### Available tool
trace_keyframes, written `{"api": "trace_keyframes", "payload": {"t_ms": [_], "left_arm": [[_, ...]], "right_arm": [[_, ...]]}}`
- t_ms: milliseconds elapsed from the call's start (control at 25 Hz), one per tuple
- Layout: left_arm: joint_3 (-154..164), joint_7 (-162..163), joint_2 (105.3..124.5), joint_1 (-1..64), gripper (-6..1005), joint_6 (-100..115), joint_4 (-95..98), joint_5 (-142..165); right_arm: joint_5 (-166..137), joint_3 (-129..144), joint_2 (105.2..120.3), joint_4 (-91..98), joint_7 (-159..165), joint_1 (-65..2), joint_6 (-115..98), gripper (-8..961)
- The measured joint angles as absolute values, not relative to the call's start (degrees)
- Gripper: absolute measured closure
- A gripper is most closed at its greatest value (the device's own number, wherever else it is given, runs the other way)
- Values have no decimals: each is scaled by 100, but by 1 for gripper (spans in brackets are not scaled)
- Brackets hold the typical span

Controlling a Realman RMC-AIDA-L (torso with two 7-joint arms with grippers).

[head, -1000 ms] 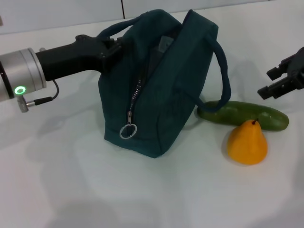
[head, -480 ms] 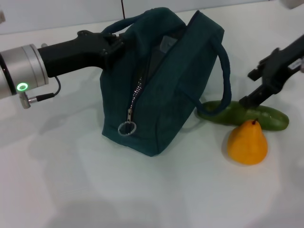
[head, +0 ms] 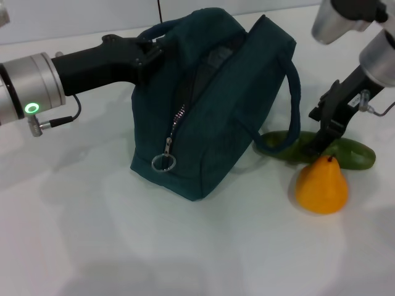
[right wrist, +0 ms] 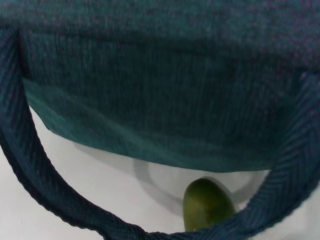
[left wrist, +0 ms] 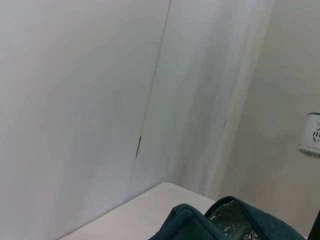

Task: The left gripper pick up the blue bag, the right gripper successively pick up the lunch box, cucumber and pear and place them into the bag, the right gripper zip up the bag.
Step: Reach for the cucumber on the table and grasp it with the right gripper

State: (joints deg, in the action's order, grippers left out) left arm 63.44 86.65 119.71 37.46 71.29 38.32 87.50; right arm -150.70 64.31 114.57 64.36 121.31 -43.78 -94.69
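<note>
The blue bag (head: 216, 98) stands tilted at the table's middle, its top zipper partly open, with the ring pull (head: 163, 162) hanging low on the front. My left gripper (head: 148, 52) is shut on the bag's upper left edge by the handle. The bag's top and silvery lining show in the left wrist view (left wrist: 227, 225). The cucumber (head: 355, 155) lies right of the bag, its end under the bag's right handle (head: 295, 92). My right gripper (head: 322, 137) is open, fingertips down at the cucumber's middle. The pear (head: 321, 186) stands just in front. The right wrist view shows the bag's side (right wrist: 150, 75) and the cucumber's end (right wrist: 207, 210). The lunch box is out of view.
The white table (head: 185, 246) spreads in front of the bag and to its left. A white wall (head: 74, 15) runs along the back edge. The bag's handle loop (right wrist: 30, 170) hangs close before the right wrist camera.
My right gripper has moved left and down from the right edge onto the cucumber. The bag has tipped a little further up and right in my left gripper.
</note>
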Motion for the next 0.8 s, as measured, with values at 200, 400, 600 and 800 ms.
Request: {"api": "trace_keyframes", "payload": {"t_ms": [200, 400, 600, 800], "left_arm": [[6346, 8665, 11971, 3754, 952, 7120, 3831, 8747], [6337, 8665, 11971, 3754, 952, 7110, 3832, 8744], [6329, 8666, 11971, 3753, 951, 7107, 3832, 8744], [6328, 8666, 11971, 3753, 951, 7101, 3833, 8725]], "right_arm": [[-15300, 6652, 11508, 6148, 12144, -4476, -9267, 103], [-15315, 6955, 11531, 6066, 12147, -4474, -9033, 109], [-15318, 6991, 11536, 5989, 12149, -4467, -8930, 115], [-15293, 7000, 11542, 5851, 12151, -4486, -8892, 121]]}}
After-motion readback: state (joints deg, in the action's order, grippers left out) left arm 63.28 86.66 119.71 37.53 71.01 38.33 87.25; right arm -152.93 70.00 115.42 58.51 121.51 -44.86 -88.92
